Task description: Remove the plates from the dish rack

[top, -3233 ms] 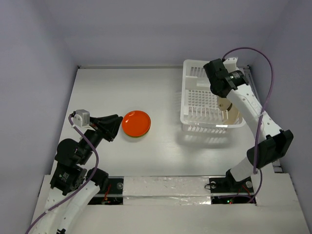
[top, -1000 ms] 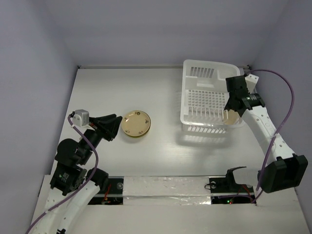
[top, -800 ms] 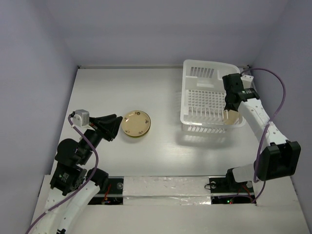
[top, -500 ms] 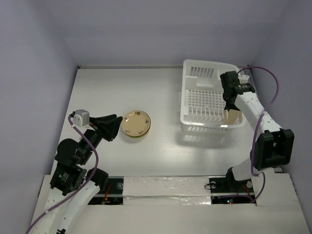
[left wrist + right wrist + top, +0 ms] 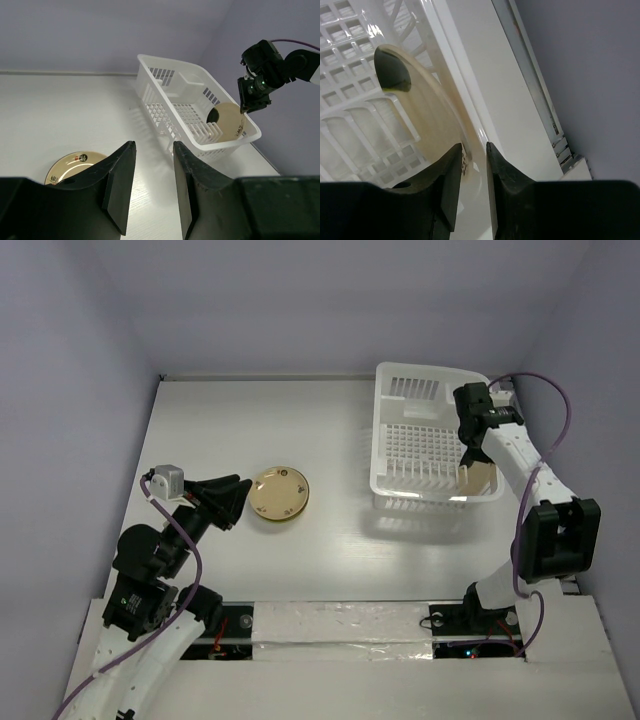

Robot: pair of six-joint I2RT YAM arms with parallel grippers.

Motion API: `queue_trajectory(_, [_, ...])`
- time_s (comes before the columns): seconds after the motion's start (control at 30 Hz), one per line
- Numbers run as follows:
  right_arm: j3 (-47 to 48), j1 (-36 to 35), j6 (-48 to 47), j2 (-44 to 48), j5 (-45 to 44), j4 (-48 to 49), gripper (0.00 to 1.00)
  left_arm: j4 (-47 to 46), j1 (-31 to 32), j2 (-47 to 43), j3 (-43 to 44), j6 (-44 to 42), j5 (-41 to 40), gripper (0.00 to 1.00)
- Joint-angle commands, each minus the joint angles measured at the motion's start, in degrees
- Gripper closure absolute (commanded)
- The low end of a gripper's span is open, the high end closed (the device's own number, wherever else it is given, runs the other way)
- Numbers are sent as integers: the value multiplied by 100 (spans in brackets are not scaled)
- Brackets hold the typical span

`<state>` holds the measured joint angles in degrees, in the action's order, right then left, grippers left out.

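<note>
While the dish rack (image 5: pixel 412 388) sits at about 2 o'clock on the white tabletop (image 5: pixel 300 430), one cream plate (image 5: pixel 229 122) stands on edge inside it, in the corner at roughly 4 o'clock of the basket. It leans close to the long side wall, just past the row of upright pegs (image 5: pixel 205 131). A dark oval patch shows at this plate's rim, and what it is cannot be told. The right arm's fingers (image 5: pixel 447 195) hover over that corner, pointing down at the plate's top edge and the rack's rim. They stand apart with a narrow gap; the plate's rim runs up to the inner face of one finger, and nothing is clamped between them. A second cream plate with small motifs (image 5: pixel 278 494) lies flat on the tabletop at about 9 o'clock from its centre, well apart from the rack. The left arm's fingers (image 5: pixel 120 185) are held well above the tabletop at 9 o'clock of this flat plate, just beside it. They are parted and hold nothing, with bare tabletop showing through the gap. From the left wrist camera, the flat plate lies at about 8 o'clock of the fingertips and the rack at about 1 o'clock beyond them.
</note>
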<state>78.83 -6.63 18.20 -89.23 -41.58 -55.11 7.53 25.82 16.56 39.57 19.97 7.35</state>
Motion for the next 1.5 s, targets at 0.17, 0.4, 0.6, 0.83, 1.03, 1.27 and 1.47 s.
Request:
queue_trajectory(0.17, [186, 74, -272, -139, -17, 202, 78, -287, 28, -21, 226, -63, 73, 67])
queue_trajectory(0.4, [159, 74, -308, -217, 19, 203, 97, -287, 28, -21, 218, -63, 64, 67])
queue_trajectory(0.6, [212, 74, -290, 46, -131, 141, 100, -296, 28, -47, 218, -63, 56, 67])
queue_trajectory(0.83, [537, 22, -317, 529, -184, -105, 100, -305, 28, -38, 209, -54, 73, 67])
queue_trajectory(1.03, [634, -40, -378, 766, -201, -246, 100, -314, 28, 14, 200, -54, 91, 67])
queue_trajectory(1.27, [494, -207, -387, 697, -254, -220, 100, -322, 28, 58, 191, -45, 108, 66])
queue_trajectory(1.47, [414, -364, -369, 381, -578, -237, 100, -322, 28, 67, 183, -46, 126, 66])
